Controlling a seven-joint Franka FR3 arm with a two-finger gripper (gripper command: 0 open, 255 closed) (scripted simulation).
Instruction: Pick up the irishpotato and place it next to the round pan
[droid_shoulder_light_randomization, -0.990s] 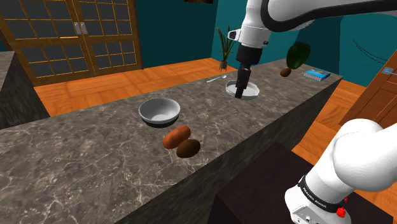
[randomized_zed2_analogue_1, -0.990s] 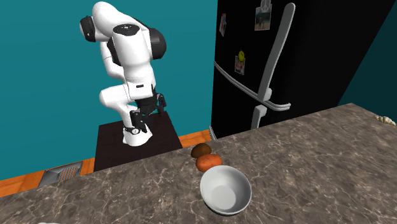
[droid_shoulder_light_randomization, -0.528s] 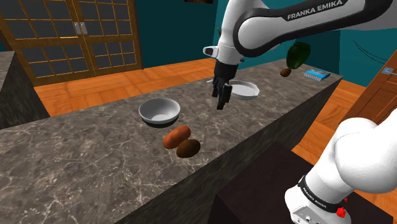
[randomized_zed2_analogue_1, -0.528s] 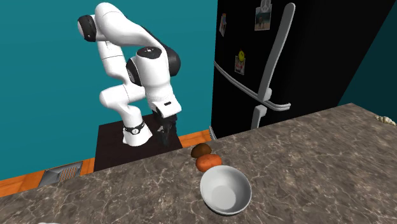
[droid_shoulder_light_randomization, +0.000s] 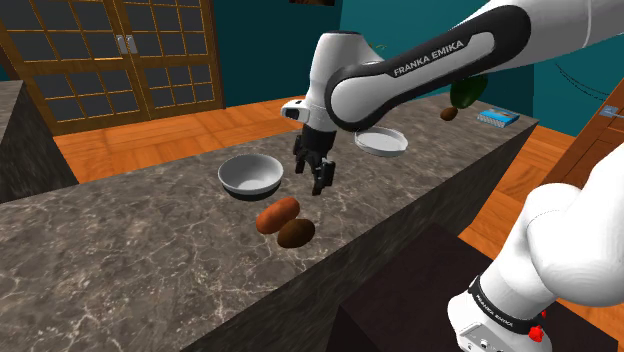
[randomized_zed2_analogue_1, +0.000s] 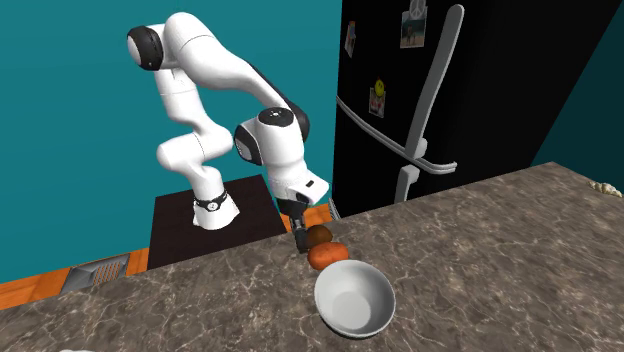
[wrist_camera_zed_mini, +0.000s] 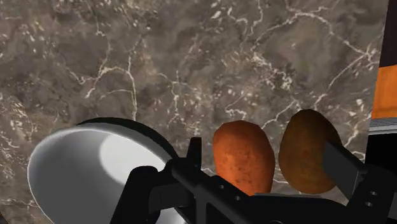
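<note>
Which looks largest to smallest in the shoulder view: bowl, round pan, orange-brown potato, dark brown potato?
1. bowl
2. round pan, farther away and partly behind the arm, so unsure
3. orange-brown potato and dark brown potato look alike; not ranked

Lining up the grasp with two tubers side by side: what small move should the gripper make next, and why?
Probably a small descent toward the orange-red potato. The open gripper hangs above the counter with the orange-red tuber, likely the target, centred between its fingers, while the browner one sits in line with one finger.
</note>
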